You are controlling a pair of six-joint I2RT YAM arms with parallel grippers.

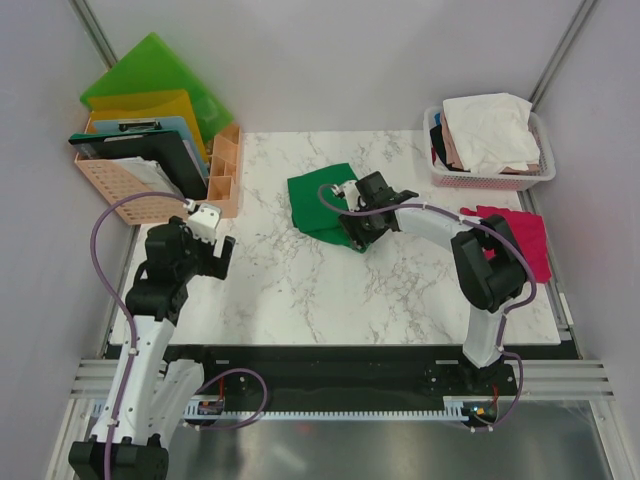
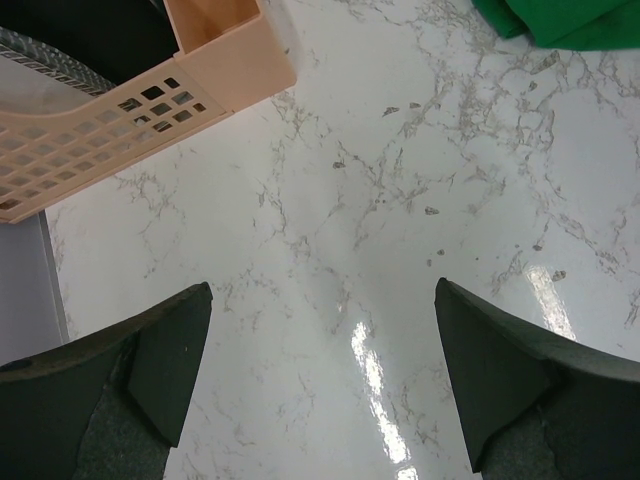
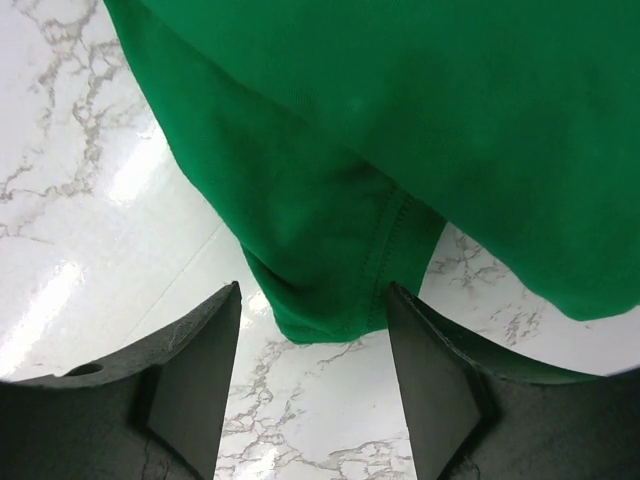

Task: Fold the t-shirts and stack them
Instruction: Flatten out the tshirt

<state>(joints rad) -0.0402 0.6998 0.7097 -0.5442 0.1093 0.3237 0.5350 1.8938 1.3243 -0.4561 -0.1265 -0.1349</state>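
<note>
The right gripper [image 3: 313, 297] stands part open and empty, astride a folded corner of the green t-shirt [image 3: 420, 120], mid-table. The left gripper [image 2: 322, 292] gapes wide above the marble table [image 2: 350, 200]. The right arm [image 1: 488, 265] half hides the magenta t-shirt [image 1: 533, 240].

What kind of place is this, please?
Probably a robot test cell: plain grey walls enclose a marble-look table, and the left arm and right arm are mounted on a metal frame.

No writing, label, brand, number or sign can be read in any view.
</note>
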